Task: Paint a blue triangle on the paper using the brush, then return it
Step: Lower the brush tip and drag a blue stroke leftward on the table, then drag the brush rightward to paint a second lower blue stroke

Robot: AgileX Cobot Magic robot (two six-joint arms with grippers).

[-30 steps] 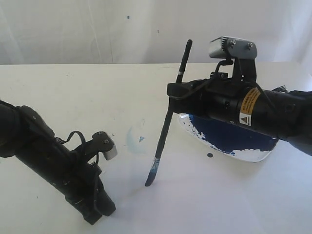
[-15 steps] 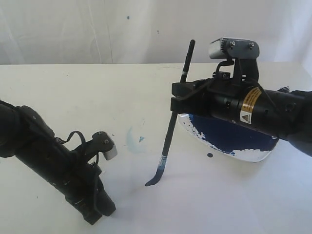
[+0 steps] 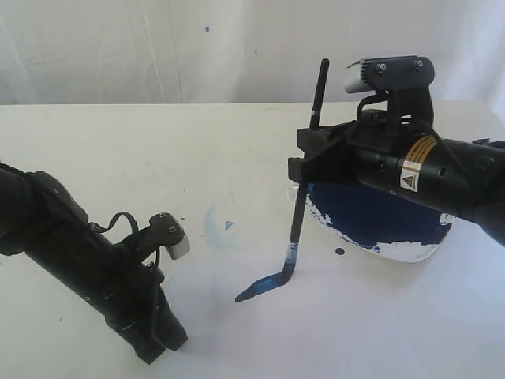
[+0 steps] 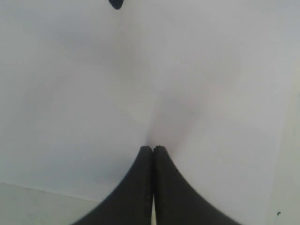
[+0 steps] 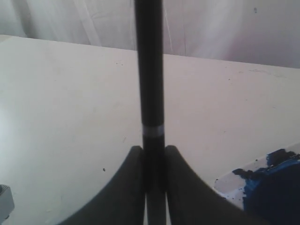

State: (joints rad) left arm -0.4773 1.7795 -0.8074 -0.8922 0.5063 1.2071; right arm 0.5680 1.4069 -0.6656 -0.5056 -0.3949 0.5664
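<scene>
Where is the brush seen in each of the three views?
Exterior: the brush, centre, leaning, bristles on the paper.
Left wrist: not clearly; a dark spot at one edge.
Right wrist: handle upright between the jaws.
Shared: the paint dish, exterior and right wrist.

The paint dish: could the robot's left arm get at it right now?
Probably not easily. The paint dish sits partly under the arm of the right gripper, and the brush that it holds stands upright in between. The left gripper is shut, pointing down at the paper.
</scene>
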